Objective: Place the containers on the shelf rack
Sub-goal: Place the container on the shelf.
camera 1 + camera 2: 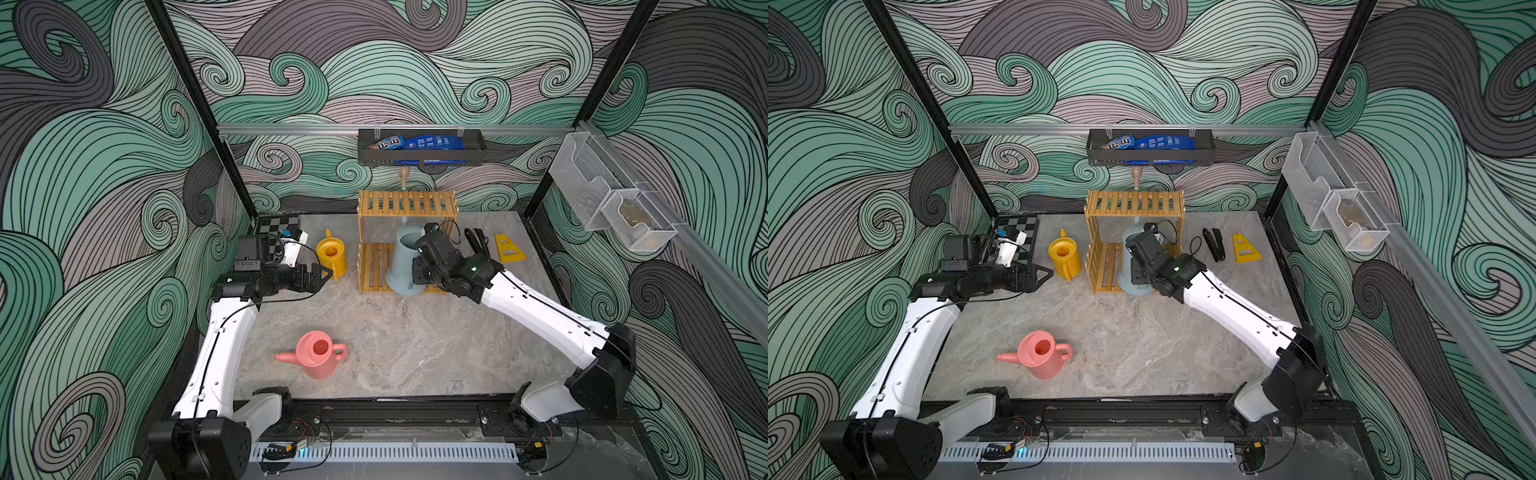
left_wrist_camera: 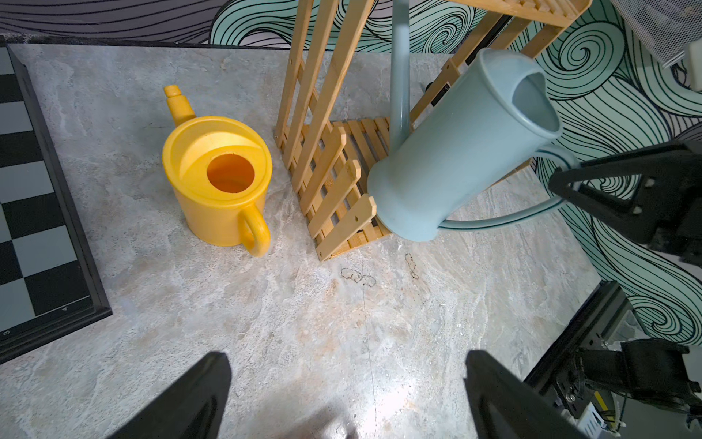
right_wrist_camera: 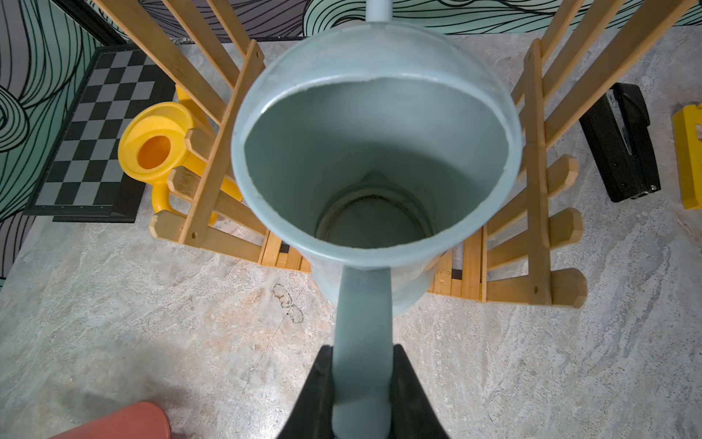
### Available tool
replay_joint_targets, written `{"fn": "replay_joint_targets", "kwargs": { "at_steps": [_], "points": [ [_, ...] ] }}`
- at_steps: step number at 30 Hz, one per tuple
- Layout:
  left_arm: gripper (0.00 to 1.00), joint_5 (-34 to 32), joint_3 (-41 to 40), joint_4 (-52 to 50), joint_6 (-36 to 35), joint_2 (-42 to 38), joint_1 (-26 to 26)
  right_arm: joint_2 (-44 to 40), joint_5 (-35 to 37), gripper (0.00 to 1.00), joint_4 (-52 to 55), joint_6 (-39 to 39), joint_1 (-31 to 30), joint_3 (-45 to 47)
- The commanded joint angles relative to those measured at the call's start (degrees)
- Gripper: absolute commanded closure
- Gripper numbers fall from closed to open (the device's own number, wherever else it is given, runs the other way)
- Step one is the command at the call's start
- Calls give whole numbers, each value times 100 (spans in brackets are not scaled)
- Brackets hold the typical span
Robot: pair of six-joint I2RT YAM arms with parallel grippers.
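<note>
One blue can [image 1: 401,266] tilts inside the rack [image 1: 407,203].

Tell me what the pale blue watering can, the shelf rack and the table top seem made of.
The pale blue watering can looks like matt moulded plastic: even colour, thin wall, slightly rough rim. The shelf rack looks like wood, perhaps bamboo, lightly finished: grain lines show. The table top looks like grey veined stone with faint sheen, possibly printed laminate.
</note>
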State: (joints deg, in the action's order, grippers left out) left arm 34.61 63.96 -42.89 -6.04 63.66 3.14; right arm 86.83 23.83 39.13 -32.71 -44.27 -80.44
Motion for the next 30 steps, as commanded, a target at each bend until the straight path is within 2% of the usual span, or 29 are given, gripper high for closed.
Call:
{"fn": "replay_joint_targets", "kwargs": {
  "at_steps": [1,10,14,18,19,24,30],
  "points": [
    [1,-83,21,-21,-77,52,-78,139,359,99,-402,-128,-85,-301],
    [1,-169,72,-66,-124,120,-269,451,453,95,-414,-275,-126,-374],
    [1,-196,119,-121,-125,153,-309,514,442,84,-358,-326,-126,-437],
    [1,-209,143,-132,-145,181,-376,519,216,58,-384,-339,-142,-437],
    [1,-201,158,-153,-143,182,-381,525,117,54,-381,-301,-142,-479],
    [1,-267,123,-118,-156,186,-394,521,-138,45,-291,-263,-238,-593],
    [1,-374,150,-149,-165,201,-398,454,-456,43,-105,-376,-263,-690]
  ]
}}
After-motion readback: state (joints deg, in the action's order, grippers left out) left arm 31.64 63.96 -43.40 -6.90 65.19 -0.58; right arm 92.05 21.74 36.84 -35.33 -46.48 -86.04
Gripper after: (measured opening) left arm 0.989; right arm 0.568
